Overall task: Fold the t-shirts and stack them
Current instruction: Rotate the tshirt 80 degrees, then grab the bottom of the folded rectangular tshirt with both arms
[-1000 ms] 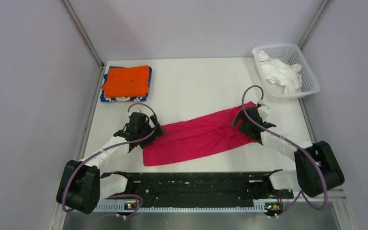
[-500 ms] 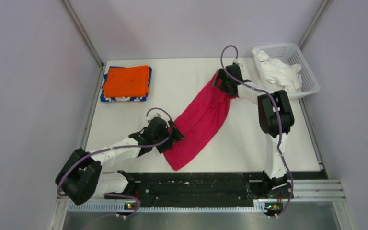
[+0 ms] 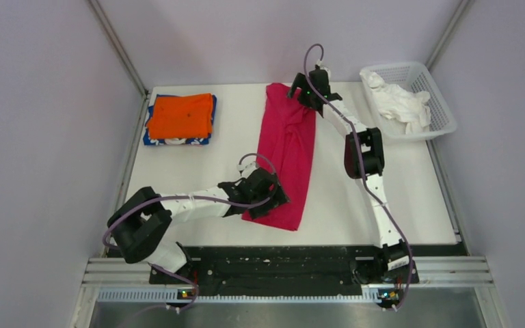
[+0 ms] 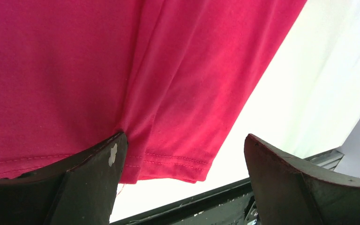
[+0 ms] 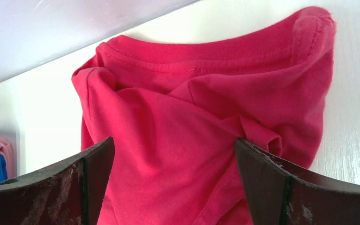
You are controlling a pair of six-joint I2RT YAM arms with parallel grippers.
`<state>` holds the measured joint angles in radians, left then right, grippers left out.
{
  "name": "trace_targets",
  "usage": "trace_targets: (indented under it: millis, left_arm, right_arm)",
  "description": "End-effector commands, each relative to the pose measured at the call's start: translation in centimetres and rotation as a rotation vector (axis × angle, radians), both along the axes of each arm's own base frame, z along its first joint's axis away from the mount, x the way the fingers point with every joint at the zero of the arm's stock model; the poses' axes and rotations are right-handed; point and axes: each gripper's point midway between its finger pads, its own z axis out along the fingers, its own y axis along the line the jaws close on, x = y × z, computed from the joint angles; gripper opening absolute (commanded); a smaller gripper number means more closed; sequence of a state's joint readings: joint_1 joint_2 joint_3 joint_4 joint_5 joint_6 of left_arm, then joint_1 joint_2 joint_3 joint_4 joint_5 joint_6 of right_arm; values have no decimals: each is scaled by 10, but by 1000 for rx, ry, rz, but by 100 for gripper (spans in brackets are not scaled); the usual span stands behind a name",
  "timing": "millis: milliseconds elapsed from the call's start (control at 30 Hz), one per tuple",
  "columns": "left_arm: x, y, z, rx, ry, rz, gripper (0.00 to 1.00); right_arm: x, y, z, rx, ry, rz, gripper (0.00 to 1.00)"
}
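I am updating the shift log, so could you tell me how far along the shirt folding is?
Done: the orange t-shirt lies folded on the blue t-shirt at the far left corner. In hand: the magenta t-shirt lies as a long strip, the open left gripper at its near end, the open right gripper at its far end. Left: folding it shorter and stacking it. White cloth sits in the basket.

I see a white table (image 3: 198, 164) enclosed by 3 plain pale lilac walls (image 3: 280, 34), with grey metal posts (image 3: 119, 49) at the 2 back corners. The light is soft and even.
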<state>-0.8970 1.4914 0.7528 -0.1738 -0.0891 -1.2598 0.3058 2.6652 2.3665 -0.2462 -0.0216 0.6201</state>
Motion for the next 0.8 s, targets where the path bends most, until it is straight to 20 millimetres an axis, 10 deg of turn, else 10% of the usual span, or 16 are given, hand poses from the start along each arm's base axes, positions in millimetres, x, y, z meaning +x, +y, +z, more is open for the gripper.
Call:
trace_targets:
  millis: [0, 233, 500, 767]
  left_arm:
    - [-4, -4, 2, 40, -3, -19, 99]
    - [4, -15, 33, 4, -97, -67, 99]
    - [1, 6, 76, 37, -239, -149, 99]
    - [-4, 82, 76, 222, -303, -31, 99]
  right_arm:
    - [-2, 4, -24, -38, 28, 20, 99]
    - [2, 23, 62, -93, -174, 129, 99]
    - [-17, -9, 180, -174, -328, 45, 99]
    - [-77, -33, 203, -220, -285, 47, 99]
